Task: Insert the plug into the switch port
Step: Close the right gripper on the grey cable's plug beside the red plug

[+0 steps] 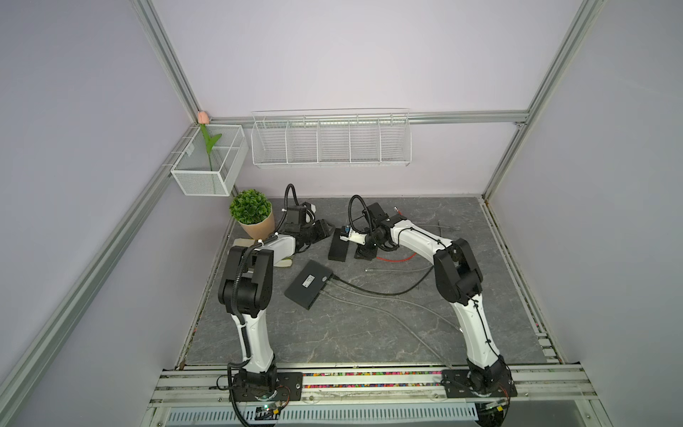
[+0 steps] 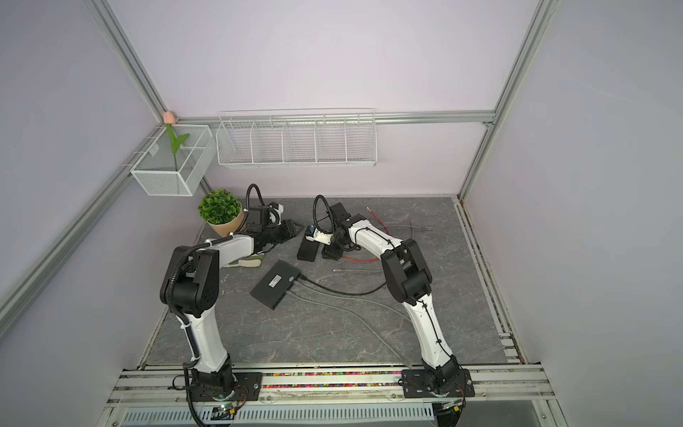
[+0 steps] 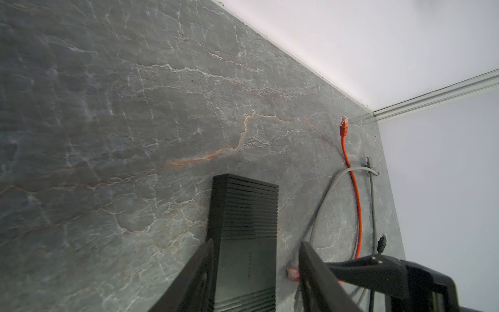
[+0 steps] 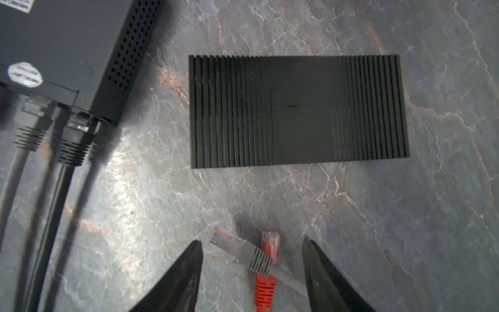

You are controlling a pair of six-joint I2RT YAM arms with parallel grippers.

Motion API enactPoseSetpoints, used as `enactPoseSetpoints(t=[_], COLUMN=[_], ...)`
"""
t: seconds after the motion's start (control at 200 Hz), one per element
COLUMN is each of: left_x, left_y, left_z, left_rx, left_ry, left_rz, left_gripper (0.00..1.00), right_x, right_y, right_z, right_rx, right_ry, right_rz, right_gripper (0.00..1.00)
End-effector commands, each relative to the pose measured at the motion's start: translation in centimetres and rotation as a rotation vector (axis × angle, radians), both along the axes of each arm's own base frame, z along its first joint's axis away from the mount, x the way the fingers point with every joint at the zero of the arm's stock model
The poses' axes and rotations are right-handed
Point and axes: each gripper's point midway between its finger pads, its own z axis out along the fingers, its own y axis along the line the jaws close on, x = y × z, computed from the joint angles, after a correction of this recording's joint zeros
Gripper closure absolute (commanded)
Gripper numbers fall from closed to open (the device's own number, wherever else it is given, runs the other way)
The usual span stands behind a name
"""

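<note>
Flat on the gray marbled worktop (image 1: 314, 344), toward its far middle: a ribbed black switch (image 1: 337, 248), ports out of sight in every view. Just right of it in both top views, the right gripper (image 1: 364, 256), pointed down at the worktop. From the right wrist view, jaws apart around 2 crossed connectors: a red plug (image 4: 270, 243) lying on the worktop and a gray plug (image 4: 240, 248) laid slantwise over the red boot. Clamped on neither; cannot tell whether the fingertips (image 4: 193, 259) touch the surface. Both plugs near the ribbed switch's long edge, apart from it, not in any port. Just left of that switch's far end, the left gripper (image 1: 326, 226), jaws likewise apart and empty, framing the ribbed switch in the left wrist view, with the red plug just beside 1 finger (image 3: 310, 270). Nearer the arm bases and apart from the ribbed one, a larger black switch (image 1: 308, 284) lying askew, gray and black connectors (image 4: 73, 147) seated in its edge and cables (image 4: 64, 175) running off from them. Right of the right gripper, a red cable (image 1: 391, 260) snaking over the worktop, another red connector (image 3: 343, 127) loose near the back wall. In the far left corner, a potted plant (image 1: 251, 209) standing upright; above it on the walls, 2 white wire baskets (image 1: 330, 142).
</note>
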Motion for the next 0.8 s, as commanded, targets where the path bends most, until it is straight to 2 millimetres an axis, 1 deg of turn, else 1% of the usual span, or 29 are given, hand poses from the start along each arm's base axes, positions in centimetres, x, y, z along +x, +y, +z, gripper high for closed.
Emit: enactPoseSetpoints(t=[0.0,0.085,0.195,0.335,0.51,0.6,0.645,0.685,0.755,0.775,0.795], left_x=[-0.3,-0.4,-0.5,-0.7,-0.6,-0.7,-0.7,-0.7,-0.6,-0.6,-0.6], left_y=[-0.1,-0.2,-0.2,-0.2,-0.3,-0.3,-0.2,-0.2,-0.2,-0.2,-0.2], left_z=[1.1,1.1,0.8,1.2,2.2,2.6,2.8,3.0,3.4,3.5,3.8], left_rx=[0.006,0.000,-0.002,-0.006,-0.012,-0.013,-0.011,-0.011,-0.012,-0.013,-0.014], left_ry=[-0.038,-0.038,-0.031,-0.039,-0.056,-0.066,-0.068,-0.072,-0.079,-0.081,-0.084], left_rz=[-0.007,-0.007,-0.009,-0.014,-0.021,-0.022,-0.021,-0.019,-0.018,-0.018,-0.019], left_gripper=[0.48,0.48,0.48,0.48,0.47,0.48,0.48,0.48,0.48,0.48,0.48], right_x=[-0.4,-0.1,-0.2,-0.3,-0.1,0.2,0.5,0.7,1.3,1.5,1.6], right_y=[0.0,0.0,-0.1,-0.4,-0.4,-0.4,-0.3,-0.2,-0.1,-0.1,-0.1], right_z=[-1.6,-2.1,-2.6,-3.4,-3.4,-2.9,-2.6,-2.6,-2.4,-2.3,-2.3], right_rx=[-0.055,-0.063,-0.067,-0.080,-0.079,-0.073,-0.067,-0.064,-0.063,-0.060,-0.058], right_ry=[0.007,0.014,0.033,0.051,0.045,0.038,0.027,0.019,-0.008,-0.016,-0.020], right_rz=[0.039,0.036,0.043,0.038,0.033,0.029,0.022,0.017,0.002,-0.004,-0.007], right_gripper=[0.38,0.38,0.39,0.39,0.39,0.41,0.44,0.49,0.70,0.74,0.76])
